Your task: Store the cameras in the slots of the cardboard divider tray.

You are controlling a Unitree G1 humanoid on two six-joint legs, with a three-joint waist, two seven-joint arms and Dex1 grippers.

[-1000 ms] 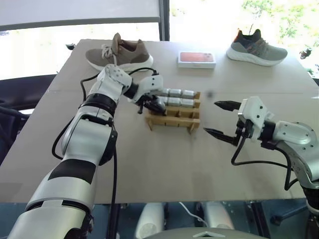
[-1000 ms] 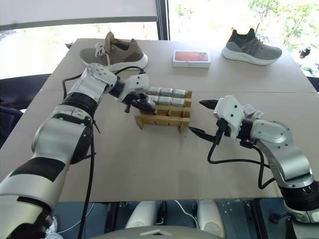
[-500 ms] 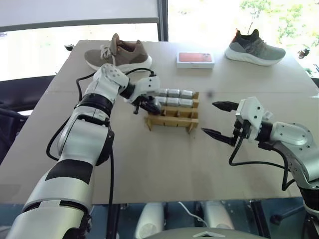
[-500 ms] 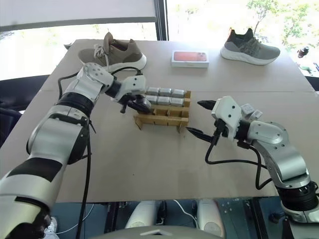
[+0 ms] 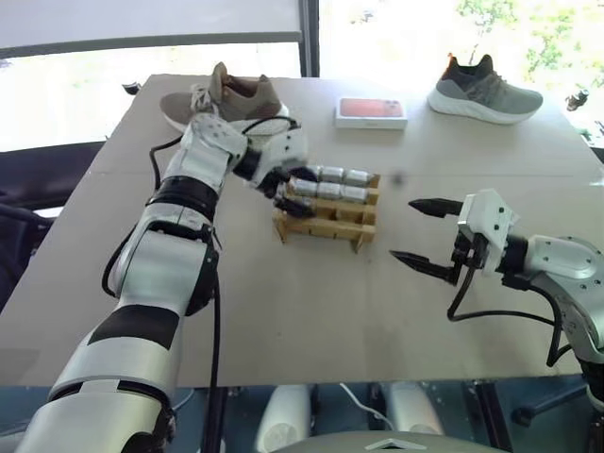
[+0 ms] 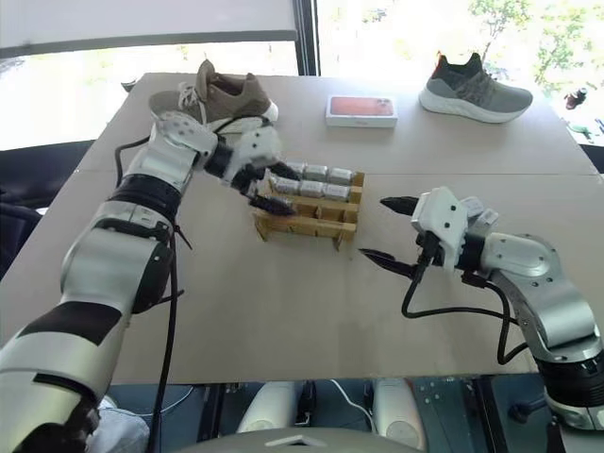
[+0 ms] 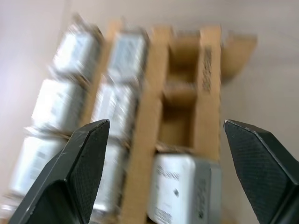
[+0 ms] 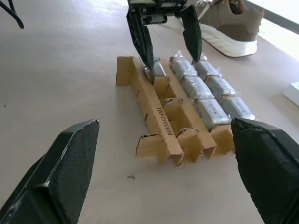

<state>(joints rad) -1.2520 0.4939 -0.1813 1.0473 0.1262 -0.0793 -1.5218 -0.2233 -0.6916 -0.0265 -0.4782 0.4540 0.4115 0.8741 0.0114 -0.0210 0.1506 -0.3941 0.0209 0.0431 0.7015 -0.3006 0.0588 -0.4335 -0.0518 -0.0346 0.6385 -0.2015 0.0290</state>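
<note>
Cameras (image 8: pixel 211 111) filled the tray's (image 8: pixel 150 103) two far rows; one sat in the near row's left end. Left gripper (image 8: pixel 164 39) hovered there, spread, empty. Right gripper (image 5: pixel 422 234) waited right of the tray, wide open, empty.

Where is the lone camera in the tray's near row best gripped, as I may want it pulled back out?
Take the lone camera by its top, which stands above the strips of the cardboard divider tray, coming straight down. Its lower body sits sunk in its slot, with a filled row behind, so a sideways approach looks blocked. The open left gripper hangs over it.
</note>
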